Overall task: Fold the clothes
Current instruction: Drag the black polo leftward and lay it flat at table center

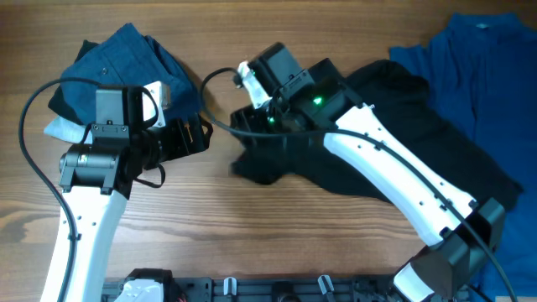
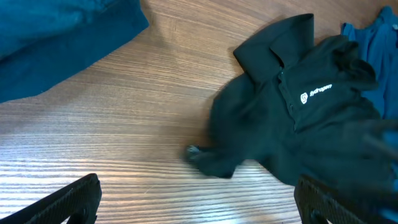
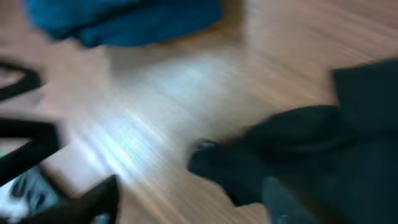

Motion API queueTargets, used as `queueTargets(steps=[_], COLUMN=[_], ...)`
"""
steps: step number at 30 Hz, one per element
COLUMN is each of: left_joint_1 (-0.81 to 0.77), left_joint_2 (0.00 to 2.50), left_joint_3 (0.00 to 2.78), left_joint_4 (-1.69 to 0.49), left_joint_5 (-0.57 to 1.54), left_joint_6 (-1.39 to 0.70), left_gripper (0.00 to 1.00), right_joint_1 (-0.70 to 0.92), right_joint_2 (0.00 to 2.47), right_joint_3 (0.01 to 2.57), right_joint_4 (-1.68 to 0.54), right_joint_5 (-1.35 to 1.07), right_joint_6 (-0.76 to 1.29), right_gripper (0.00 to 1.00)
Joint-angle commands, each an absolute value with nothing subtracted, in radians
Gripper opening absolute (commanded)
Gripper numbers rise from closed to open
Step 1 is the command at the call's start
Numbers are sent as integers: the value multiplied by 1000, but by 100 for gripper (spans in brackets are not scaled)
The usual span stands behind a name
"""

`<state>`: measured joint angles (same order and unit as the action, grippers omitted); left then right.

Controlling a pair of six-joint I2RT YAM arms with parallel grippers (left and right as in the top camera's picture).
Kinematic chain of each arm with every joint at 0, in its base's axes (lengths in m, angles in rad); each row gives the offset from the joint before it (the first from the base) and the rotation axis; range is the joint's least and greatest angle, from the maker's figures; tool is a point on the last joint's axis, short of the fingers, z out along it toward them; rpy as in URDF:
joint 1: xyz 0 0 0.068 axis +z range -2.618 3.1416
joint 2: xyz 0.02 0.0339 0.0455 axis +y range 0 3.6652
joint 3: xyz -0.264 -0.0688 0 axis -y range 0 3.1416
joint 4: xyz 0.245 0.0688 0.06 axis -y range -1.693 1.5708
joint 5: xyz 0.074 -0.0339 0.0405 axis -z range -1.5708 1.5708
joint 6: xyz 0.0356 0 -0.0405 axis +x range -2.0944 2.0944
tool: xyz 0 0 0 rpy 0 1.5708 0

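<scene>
The black polo shirt [image 1: 394,92] lies crumpled at the table's middle, partly under my right arm. In the left wrist view the polo [image 2: 280,130] shows its collar and white chest logo [image 2: 316,93]. My left gripper [image 1: 191,137] is open and empty over bare wood just left of the polo; its fingers frame the wood in its own view [image 2: 199,208]. My right gripper [image 1: 245,126] is open at the polo's left edge. Its own view is blurred, with the gripper [image 3: 193,202] above the polo's edge [image 3: 311,155] and one finger over the fabric.
A folded blue shirt [image 1: 126,59] lies at the back left, behind my left arm, and also shows in the left wrist view [image 2: 62,37] and the right wrist view [image 3: 124,18]. Another blue shirt [image 1: 487,84] is spread at the right. The table is wood [image 1: 252,226].
</scene>
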<state>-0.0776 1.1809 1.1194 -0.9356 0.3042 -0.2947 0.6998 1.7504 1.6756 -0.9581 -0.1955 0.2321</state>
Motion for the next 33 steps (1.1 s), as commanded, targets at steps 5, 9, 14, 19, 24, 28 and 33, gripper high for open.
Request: queueTargets(steps=[5,9,14,19,24,28,33], left_joint_1=[-83,-83,-83,-83,-83,-83,-83], left_joint_2=[1178,1178,1178,1178,1178,1178,1178], left_joint_3=[1139,1139,1139,1139,1139,1139,1139], left_joint_4=[-949,-954,-955,-955,-952,-951,-951], left_joint_5=[303,303,302,302,302,302,302], left_joint_6=[-292,-292,-258,-243,-243,-243,-243], left_gripper=[100,100,100,100,100,100,100], right_joint_1=[379,273,211,205,228,315,467], right_joint_2=[1758,1885,2098,2236,2363,2460,2476], right_joint_3=[1676,1675,1675,1675,1675,1675,1676], right_joint_4=[-894,-844,-714,-666,-578,-412,-80], right_joint_5=[-49,-44,-46,-45,-174,-314,-402], right_joint_6=[467,509,598,768,964,1044,957], right_gripper=[86,79,8,4,4,4,4])
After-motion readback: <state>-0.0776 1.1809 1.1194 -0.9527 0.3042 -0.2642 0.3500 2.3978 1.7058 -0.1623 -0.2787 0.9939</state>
